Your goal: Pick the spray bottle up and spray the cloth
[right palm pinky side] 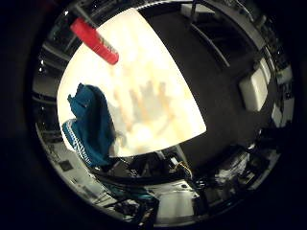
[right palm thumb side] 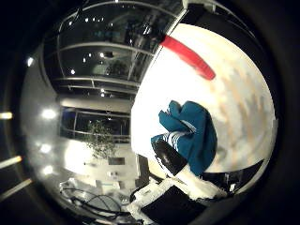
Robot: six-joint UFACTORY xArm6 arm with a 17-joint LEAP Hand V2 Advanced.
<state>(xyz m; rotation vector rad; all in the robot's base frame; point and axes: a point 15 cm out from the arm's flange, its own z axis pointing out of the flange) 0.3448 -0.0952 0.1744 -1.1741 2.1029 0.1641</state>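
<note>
Red spray bottle (right palm pinky side: 94, 40) stands upright at the pale table's (right palm pinky side: 158, 96) edge, teal cloth (right palm thumb side: 192, 136) crumpled near another edge; hand high above, finger state unclear; clumsy reach could knock the bottle off.

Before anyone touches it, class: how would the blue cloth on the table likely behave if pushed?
The cloth lies crumpled in folds, so it is probably floppy and would bunch rather than slide whole. It looks thin, so likely light. It lies near the table edge, so a push might drop it.

Hand (right palm thumb side: 180, 180) raised, black and white parts showing
</note>
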